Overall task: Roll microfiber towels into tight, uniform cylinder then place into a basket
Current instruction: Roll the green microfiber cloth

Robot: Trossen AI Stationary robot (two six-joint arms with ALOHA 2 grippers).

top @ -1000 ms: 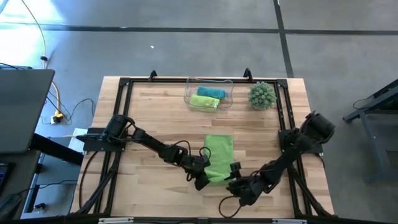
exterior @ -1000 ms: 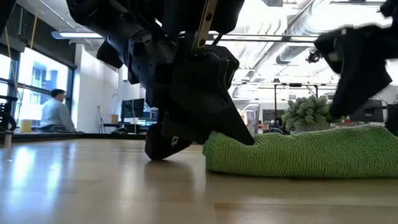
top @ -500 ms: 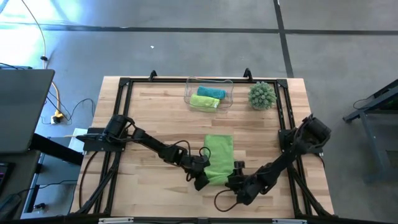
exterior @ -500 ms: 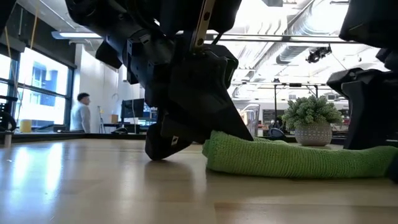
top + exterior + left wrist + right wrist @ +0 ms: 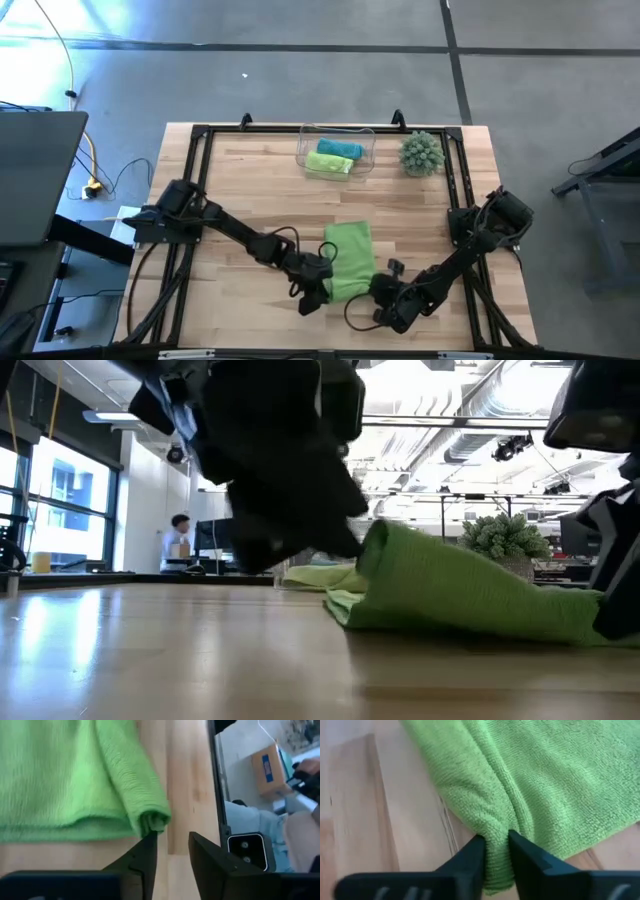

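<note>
The lime green towel (image 5: 349, 259) is lying on the wooden bench (image 5: 240, 190), a little toward the robot's side of the middle, with its long axis running from the near edge toward the far edge, and both grippers are working at its near end. The right gripper (image 5: 495, 851) is pinching a fold of the near hem between its fingers, which are closed on the cloth, at the right near corner. The left gripper (image 5: 172, 847) is standing at the left near corner, where the hem is curling into a small roll just at the tips of its fingers; the fingers are a little apart and I cannot tell if they are gripping the cloth or only touching it. In the low view the near edge is lifting off the bench and folding over, so the roll is probably only beginning. The next move will depend on this: the free length of the towel is lying away from both grippers, toward the basket (image 5: 336, 150), so the roll should travel in that direction. There is open bench between the far end of the towel and the basket, which is already holding one teal rolled towel (image 5: 340, 148) and one green rolled towel (image 5: 330, 163). The spiky plant ball (image 5: 422, 153) is standing well apart, to the right of the basket.
</note>
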